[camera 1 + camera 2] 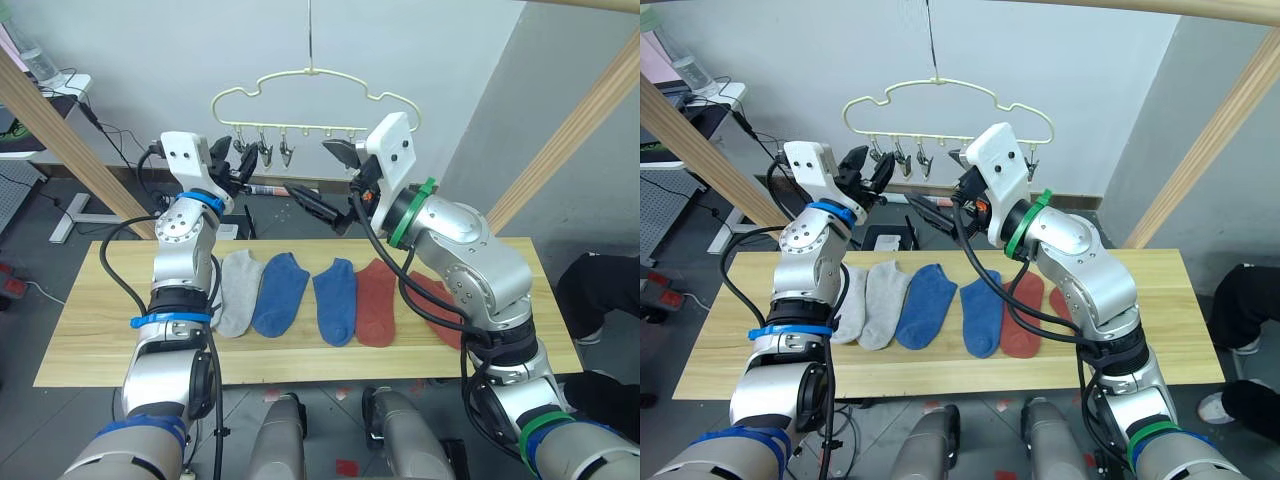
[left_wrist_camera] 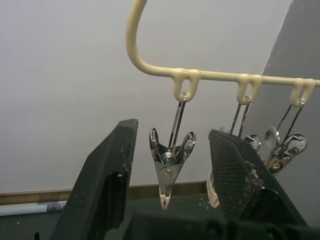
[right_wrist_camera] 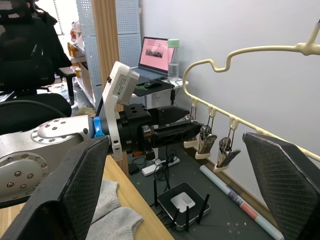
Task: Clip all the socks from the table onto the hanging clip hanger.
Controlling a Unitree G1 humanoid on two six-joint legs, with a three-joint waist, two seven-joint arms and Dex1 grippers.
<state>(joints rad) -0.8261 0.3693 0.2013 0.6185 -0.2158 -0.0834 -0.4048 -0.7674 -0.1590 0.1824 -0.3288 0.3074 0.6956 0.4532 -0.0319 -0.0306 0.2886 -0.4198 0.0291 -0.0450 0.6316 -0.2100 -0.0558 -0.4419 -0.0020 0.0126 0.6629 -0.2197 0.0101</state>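
You'll find no readable brand or label on anything here; the laptop (image 3: 158, 54) screen behind shows pink blocks too small to read.

Your left claw (image 2: 170, 190) is raised at the left end of the hanger (image 1: 310, 80), fingers spread apart and gripping nothing, with the end clip (image 2: 170, 165) hanging in the gap between them. The neighbouring clips are partly hidden behind one finger.

Your right claw (image 3: 175, 190) is also spread wide and empty, held up in front of the hanger's middle, facing the left claw. Its arm covers the clips at the hanger's right end.

The socks are all lying on the surface (image 1: 80, 330) in a row: two grey (image 1: 880, 300), one largely hidden behind your left arm, then two blue (image 1: 283, 293), then two red (image 1: 377, 300), the far one mostly covered by your right arm. None is on a clip.

The hanger's hook runs up to a thin line that is cut off at the top edge.
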